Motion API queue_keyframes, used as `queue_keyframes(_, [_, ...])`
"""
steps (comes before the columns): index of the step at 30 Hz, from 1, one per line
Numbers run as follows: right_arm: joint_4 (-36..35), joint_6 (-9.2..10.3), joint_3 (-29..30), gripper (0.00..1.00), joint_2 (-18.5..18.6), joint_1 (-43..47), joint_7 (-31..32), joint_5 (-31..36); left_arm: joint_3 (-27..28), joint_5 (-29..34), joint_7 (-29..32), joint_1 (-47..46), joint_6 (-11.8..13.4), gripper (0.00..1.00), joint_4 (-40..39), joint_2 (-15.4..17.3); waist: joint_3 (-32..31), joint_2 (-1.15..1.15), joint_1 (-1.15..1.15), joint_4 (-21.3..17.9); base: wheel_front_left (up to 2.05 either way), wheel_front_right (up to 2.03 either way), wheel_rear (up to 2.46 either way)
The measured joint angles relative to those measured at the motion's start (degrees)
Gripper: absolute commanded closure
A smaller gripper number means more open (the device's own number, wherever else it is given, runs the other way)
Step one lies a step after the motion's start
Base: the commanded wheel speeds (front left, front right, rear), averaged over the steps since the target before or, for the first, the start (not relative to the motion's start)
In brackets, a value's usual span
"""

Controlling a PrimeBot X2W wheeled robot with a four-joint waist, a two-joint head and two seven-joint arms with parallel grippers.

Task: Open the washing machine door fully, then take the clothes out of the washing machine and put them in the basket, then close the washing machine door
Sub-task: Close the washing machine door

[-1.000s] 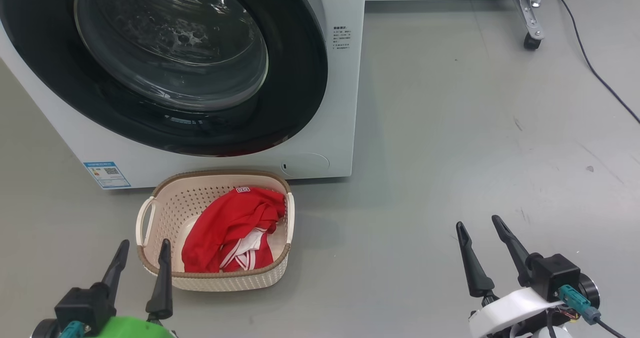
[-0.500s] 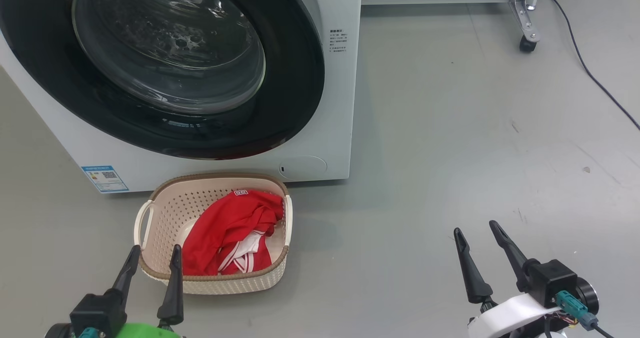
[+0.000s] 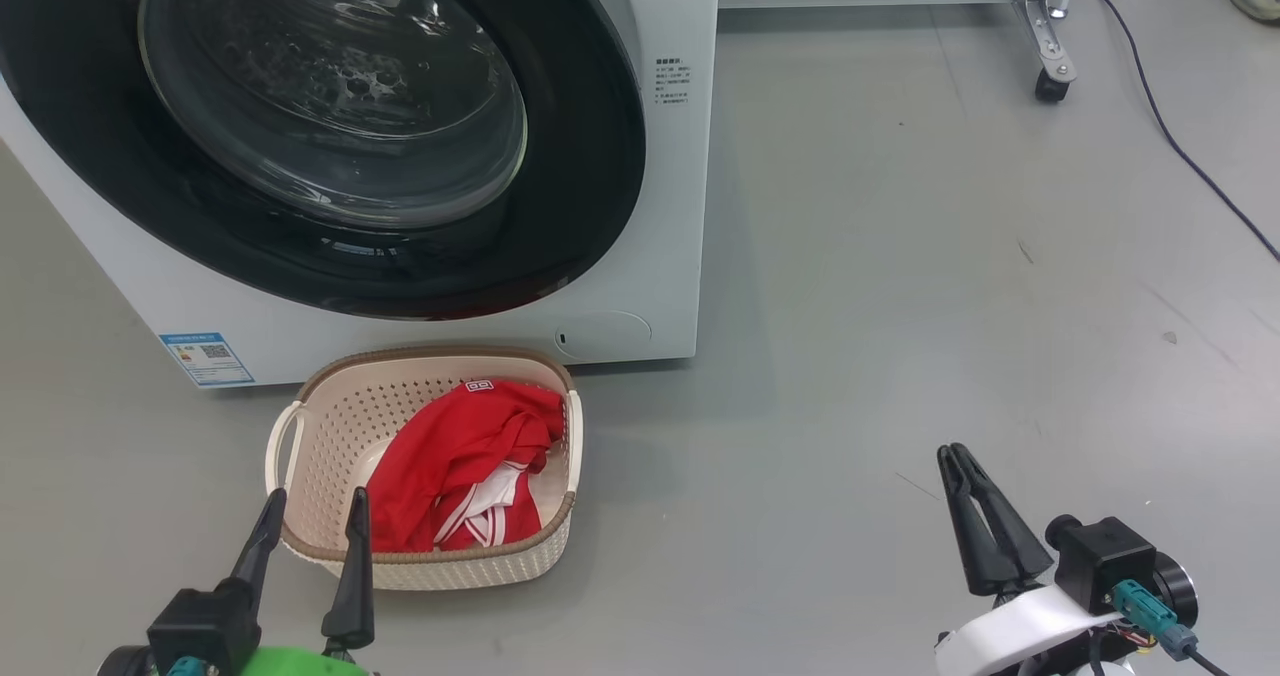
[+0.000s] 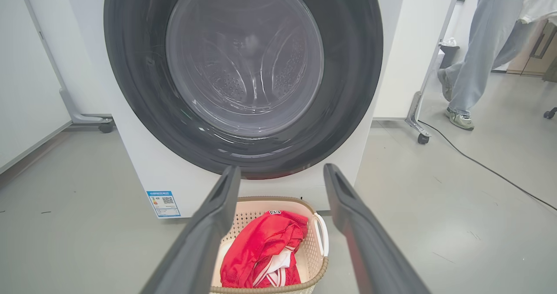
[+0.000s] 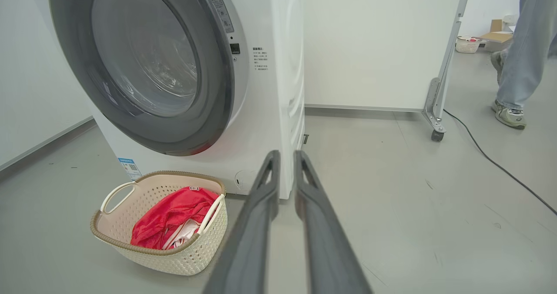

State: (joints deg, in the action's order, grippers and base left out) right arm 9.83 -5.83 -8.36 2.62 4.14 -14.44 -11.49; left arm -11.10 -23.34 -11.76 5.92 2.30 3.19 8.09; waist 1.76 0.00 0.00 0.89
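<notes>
The washing machine stands at upper left with its door slightly ajar, black rim around clear glass. The door faces the left wrist view head-on. In front of it on the floor sits the cream basket holding the red clothes. My left gripper is open and empty, its fingertips over the basket's near rim; the clothes lie between and beyond its fingers. My right gripper hangs over bare floor to the right, fingers drawn together on nothing, also seen as right gripper.
A person's legs stand beyond the machine to the right. A dark cable runs across the grey floor there. A white panel on a metal caster foot stands behind. Open floor lies between the basket and my right gripper.
My right gripper's fingers have closed together from wide open. My left gripper has shifted slightly right, up to the basket's near rim. Door, basket and clothes have stayed put.
</notes>
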Motion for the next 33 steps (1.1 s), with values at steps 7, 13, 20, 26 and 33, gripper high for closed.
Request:
queue_keyframes(7, [0.0, 0.00, 0.0, 1.00, 0.0, 0.0, 0.0, -0.1, -0.2, 0.4, -0.4, 0.0, 0.2, 0.00, 0.0, -0.1, -0.3, 0.00, 0.00, 0.0, 0.00, 0.00, 0.00])
queue_keyframes(13, [0.1, -0.01, -0.1, 1.00, 0.0, 0.0, 0.0, -0.1, -0.5, 0.5, -0.4, 0.0, 0.2, 0.00, 0.0, -0.2, -0.3, 0.00, 0.00, 0.1, 0.00, 0.00, 0.00])
queue_keyframes(20, [0.3, -0.13, -0.2, 1.00, 0.2, -0.4, 0.0, -0.2, -1.9, 1.1, -0.5, -0.1, 0.2, 0.00, -0.4, -0.5, -0.1, 0.00, 0.00, 1.1, 0.00, 0.00, 0.00])
queue_keyframes(26, [1.0, -0.18, -0.1, 1.00, 1.1, -3.7, 0.0, -0.3, -2.6, 1.8, -0.5, -0.4, 0.1, 0.00, -0.6, -0.8, 0.3, 0.00, 0.00, 2.9, 0.00, 0.00, 0.00])
queue_keyframes(33, [2.6, -0.65, -1.0, 1.00, 1.7, -8.5, 0.0, -0.3, -3.7, 2.4, -0.5, -1.2, -0.1, 0.00, -1.1, -1.0, 0.9, 0.00, 0.00, 5.9, 0.00, 0.00, 0.00])
